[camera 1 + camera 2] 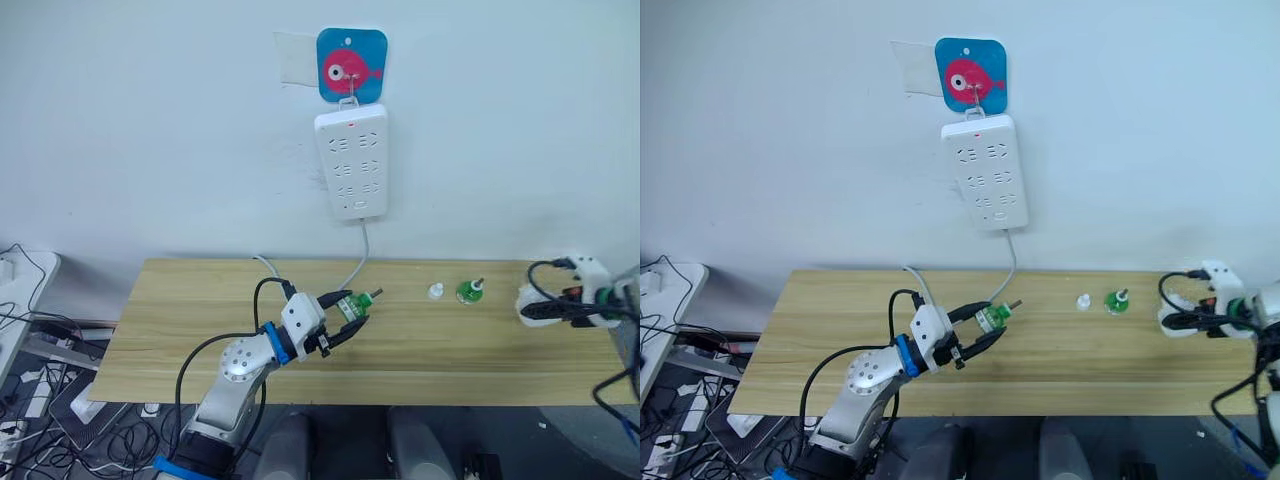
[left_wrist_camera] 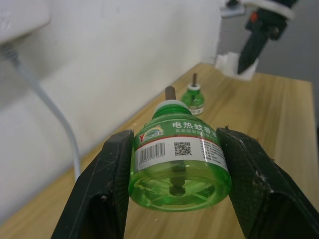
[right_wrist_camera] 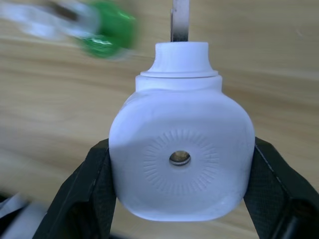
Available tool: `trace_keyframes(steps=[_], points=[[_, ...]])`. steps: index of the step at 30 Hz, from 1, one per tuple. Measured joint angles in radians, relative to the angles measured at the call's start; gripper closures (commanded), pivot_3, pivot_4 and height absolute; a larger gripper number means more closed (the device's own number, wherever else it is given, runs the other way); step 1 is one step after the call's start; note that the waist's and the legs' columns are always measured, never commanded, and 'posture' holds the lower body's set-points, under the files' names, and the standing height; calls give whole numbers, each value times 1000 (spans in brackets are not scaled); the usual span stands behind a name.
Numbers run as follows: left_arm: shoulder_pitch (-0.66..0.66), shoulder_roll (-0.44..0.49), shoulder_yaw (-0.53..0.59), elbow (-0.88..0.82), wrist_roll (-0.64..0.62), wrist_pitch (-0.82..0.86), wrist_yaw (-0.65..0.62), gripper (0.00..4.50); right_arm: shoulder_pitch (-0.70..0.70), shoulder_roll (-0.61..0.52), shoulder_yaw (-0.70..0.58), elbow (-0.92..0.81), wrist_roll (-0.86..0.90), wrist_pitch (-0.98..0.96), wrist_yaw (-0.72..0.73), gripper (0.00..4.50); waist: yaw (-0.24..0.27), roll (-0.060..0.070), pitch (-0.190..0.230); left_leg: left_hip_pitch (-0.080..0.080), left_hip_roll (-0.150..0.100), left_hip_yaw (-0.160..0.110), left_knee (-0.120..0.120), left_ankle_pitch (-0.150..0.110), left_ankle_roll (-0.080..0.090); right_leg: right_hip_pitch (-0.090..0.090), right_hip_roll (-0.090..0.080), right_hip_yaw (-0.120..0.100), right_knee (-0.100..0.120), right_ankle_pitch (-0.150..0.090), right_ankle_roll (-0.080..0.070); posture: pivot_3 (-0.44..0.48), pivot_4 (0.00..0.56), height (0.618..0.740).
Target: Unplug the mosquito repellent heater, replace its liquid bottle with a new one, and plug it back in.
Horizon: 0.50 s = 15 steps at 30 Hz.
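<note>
Left tool (image 1: 345, 322), low centre of the frame, clamps a green liquid bottle (image 1: 351, 305) with its wick pointing right. Right tool (image 1: 545, 311), at the right edge, grips the mosquito repellent heater (image 3: 180, 158), unplugged and apparently without a bottle. Another green bottle (image 1: 468, 291) and a small white cap (image 1: 435, 291) stand on the worktop (image 1: 200, 300) between them. The swap seems underway; next, wick and heater neck must meet in line, before replugging into the power strip (image 1: 351, 160) at upper centre.

Blurred green bottle (image 3: 107, 31), cap unclear
</note>
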Motion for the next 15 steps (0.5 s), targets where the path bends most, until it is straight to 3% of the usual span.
trace_keyframes(steps=[3,7,15], points=[[-2,15,-15,-36,-21,0,-43,2238,29,-21,-6,-136,157,181,134,1532,-3,0,0,0,0,1,0,0,0,0,0,1,0,0,0,-33,215,740],[-35,24,-36,-86,-55,0,-101,2238,-34,18,-109,-240,384,463,163,1532,2,0,0,-1,-1,0,1,0,0,0,-1,0,0,0,0,-42,204,740],[-93,29,-62,-83,-57,-28,-150,2238,5,37,-117,-325,698,518,9,1532,7,0,0,-4,-3,0,1,-1,1,-1,-3,-1,-4,0,0,-44,216,740]])
